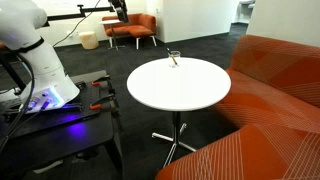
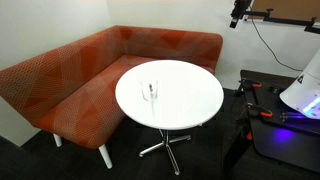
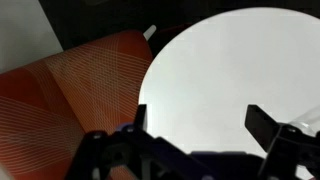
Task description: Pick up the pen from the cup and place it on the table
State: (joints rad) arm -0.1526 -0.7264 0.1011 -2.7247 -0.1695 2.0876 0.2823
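- The sofa (image 2: 70, 75), orange-red and patterned, bends round two sides of the table.
- The table (image 2: 190, 100) is round and white-topped on a chrome pedestal. In both exterior views its top carries only the cup.
- A dark bench (image 1: 50, 112) lit purple stands beside the table, on the side away from the sofa, with red-handled tools (image 2: 265, 113) lying on it.
- The gripper (image 3: 200, 120) hangs high above the table and off to one side of it, well apart from the cup. In the wrist view it looks down onto the white top, its fingers (image 3: 262, 125) spread wide with nothing between them.
- The cup (image 2: 150, 90), clear glass, stands upright on the table, toward the edge nearest the sofa.
- The pen (image 1: 174, 60), a thin dark stick, rests inside the cup and leans against its wall.
- Progress, as I judge it: nothing is done yet. The arm has to come down over the cup, pinch the pen, draw it out, and lay it on a bare part of the table.
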